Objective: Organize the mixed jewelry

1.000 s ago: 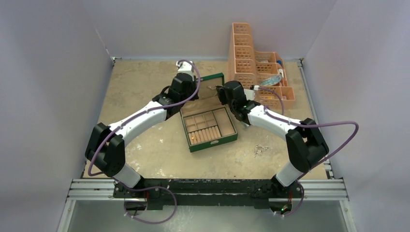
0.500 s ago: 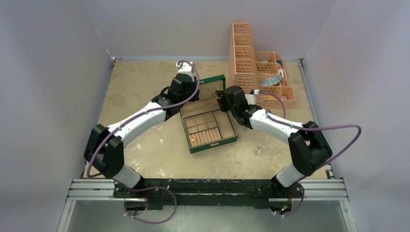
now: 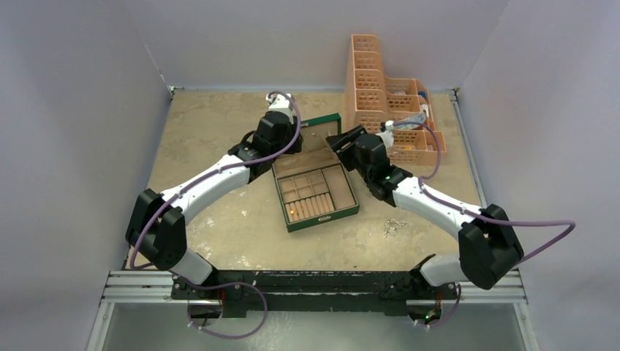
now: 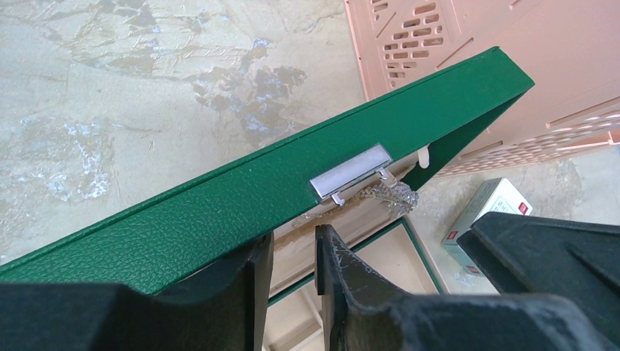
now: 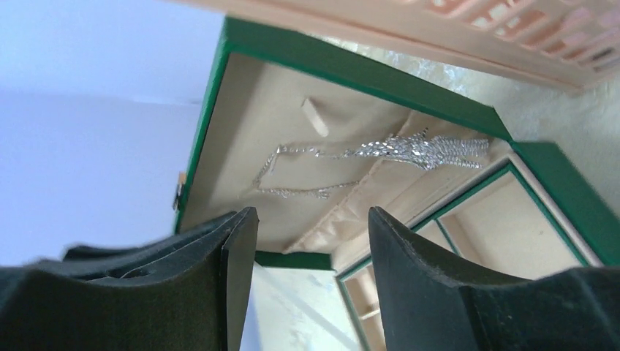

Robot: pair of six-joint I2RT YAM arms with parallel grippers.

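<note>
1. The right arm's elbow has swung out toward the near right corner of the tabletop [image 3: 219,124]. The right gripper [image 5: 311,216], shut a second ago, now has its jaws wide apart and empty in front of the raised lid [image 5: 241,131].
2. Nearest, toward the near right edge, a small silvery tangle of jewelry [image 3: 395,227] lies loose, well apart from both grippers.
3. The green jewelry box [image 3: 325,218] sits mid-table, with a small gold piece [image 3: 292,210] in the ring rolls at its near left corner.
4. A silver necklace [image 5: 409,150] drapes across the lid's beige lining, and nothing grips it.
5. The left gripper [image 4: 291,235] sits at the lid's clasp edge. Its jaws are narrowly parted with nothing between them, and one finger rests against the rim, apparently propping the lid.
6. The necklace looks delivered, so the loose tangle is probably next.
</note>
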